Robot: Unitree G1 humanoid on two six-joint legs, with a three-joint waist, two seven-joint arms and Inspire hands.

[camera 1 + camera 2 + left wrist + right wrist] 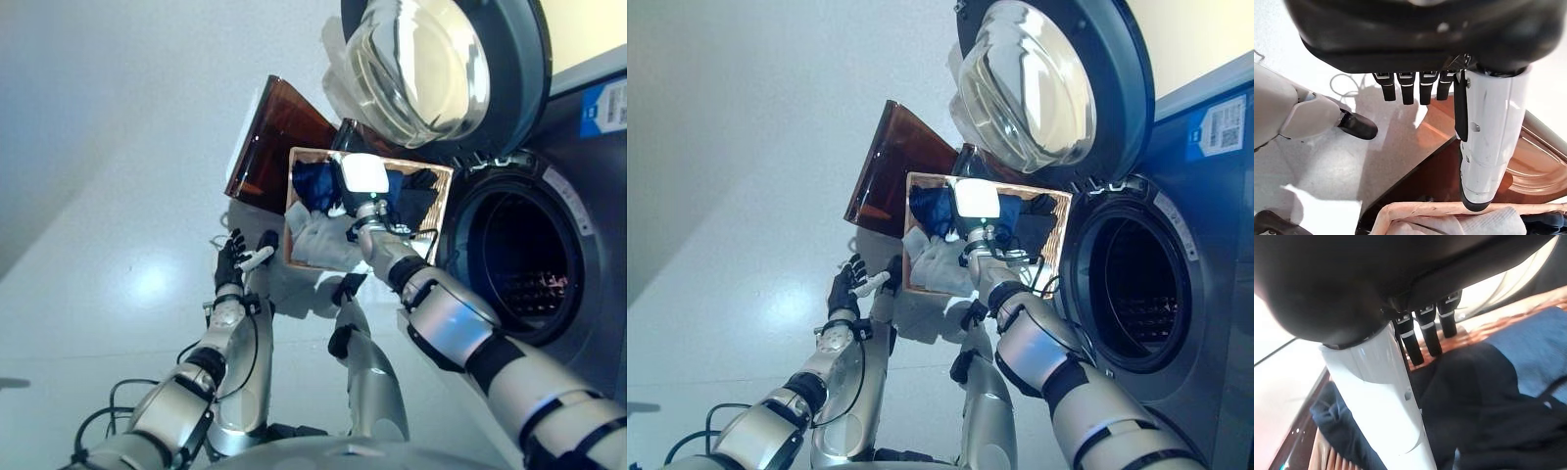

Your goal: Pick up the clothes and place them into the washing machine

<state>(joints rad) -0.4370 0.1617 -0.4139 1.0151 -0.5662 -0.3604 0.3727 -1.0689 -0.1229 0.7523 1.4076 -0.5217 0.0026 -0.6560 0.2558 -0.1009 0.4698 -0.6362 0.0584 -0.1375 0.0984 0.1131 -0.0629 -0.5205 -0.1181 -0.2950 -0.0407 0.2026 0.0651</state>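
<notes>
the clothes [407,191] are dark blue and black, with a white cloth [318,240] beside them, all in a box [443,206] on the floor by the washing machine [578,245]. the right hand [367,191] hangs just over the dark clothes with straight fingers and holds nothing. this looks like the reach to pick up. next it should go down and close on the cloth. the left hand [235,259] is open near the box. the round door [441,69] is open, and a brown lid [274,142] leans behind.

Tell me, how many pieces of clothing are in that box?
3 show: a white garment nearest the left hand, a blue one behind it, a dark one toward the washer; more may lie underneath.
</notes>
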